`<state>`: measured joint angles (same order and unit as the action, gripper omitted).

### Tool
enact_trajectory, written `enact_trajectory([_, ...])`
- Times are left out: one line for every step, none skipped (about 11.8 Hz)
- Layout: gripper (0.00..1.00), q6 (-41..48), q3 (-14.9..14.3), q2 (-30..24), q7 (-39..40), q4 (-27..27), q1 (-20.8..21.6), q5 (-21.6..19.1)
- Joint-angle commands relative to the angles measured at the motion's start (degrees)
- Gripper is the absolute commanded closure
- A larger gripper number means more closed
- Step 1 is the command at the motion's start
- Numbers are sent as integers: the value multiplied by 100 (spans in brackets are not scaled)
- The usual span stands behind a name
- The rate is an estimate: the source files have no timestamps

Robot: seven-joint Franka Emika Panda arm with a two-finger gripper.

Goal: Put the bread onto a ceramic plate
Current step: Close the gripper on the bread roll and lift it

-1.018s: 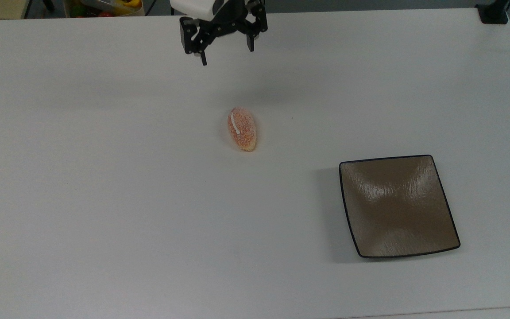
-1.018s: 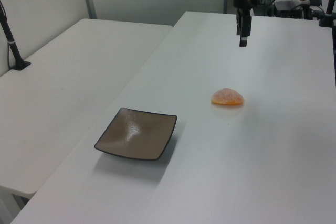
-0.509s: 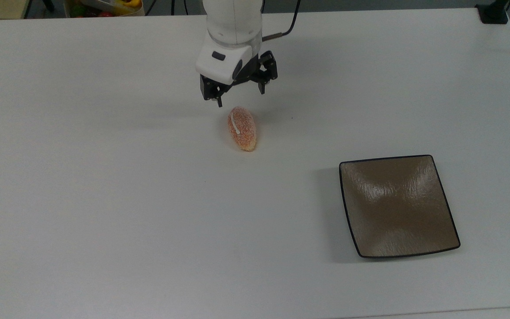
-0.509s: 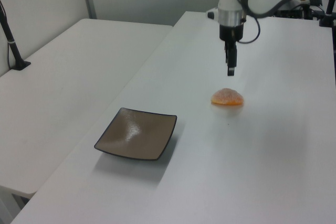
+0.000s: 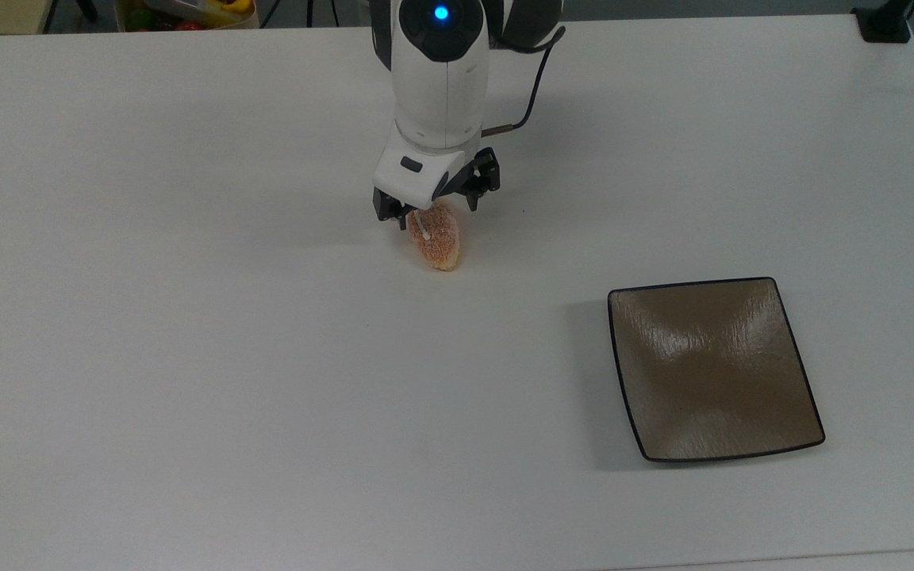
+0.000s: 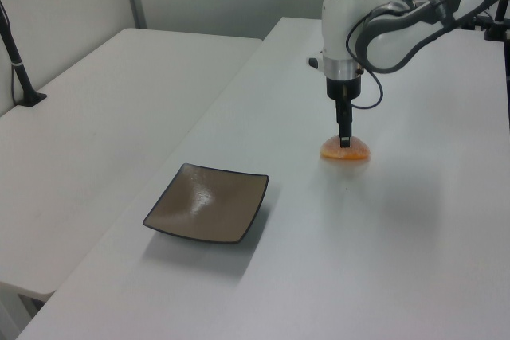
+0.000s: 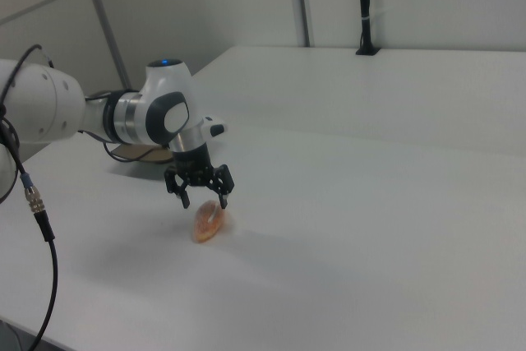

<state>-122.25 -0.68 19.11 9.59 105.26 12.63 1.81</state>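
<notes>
While the broad white table (image 5: 187, 357) stretches under me, the square glossy brown ceramic plate (image 5: 715, 369) with its thin black rim sits well apart from my work, toward the top view's lower right. My fingers (image 5: 474, 200) are spread, one on each side of the far end of the small oval orange-pink bread (image 5: 435, 236), straddling it without pinching. That loaf lies flat on the table, off the plate.

One bread (image 5: 435, 235) sits directly beneath the end effector (image 5: 433, 208); one ceramic plate (image 5: 712, 369) lies well apart from it on one tabletop (image 5: 187, 357).
</notes>
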Motion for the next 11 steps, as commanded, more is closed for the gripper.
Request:
enact_trajectory([0,-457,-11,4,-238,432,99,310])
enact_trajectory([0,-527,-11,48,-247,451,99,355])
enact_trajectory([0,-528,-11,92,-247,451,99,355])
enact_trajectory([0,-528,-11,110,-238,451,99,364])
enact_trajectory([6,-537,-11,119,-238,477,99,364])
enact_trajectory([18,-537,-11,110,-238,486,99,364])
enact_trajectory([33,-537,-11,119,-238,487,99,364])
enact_trajectory([51,-537,-11,110,-238,487,91,364])
enact_trajectory([65,-528,-11,110,-247,487,82,356])
enact_trajectory([75,-519,-11,110,-247,487,73,355])
enact_trajectory([84,-493,-11,102,-247,487,73,355])
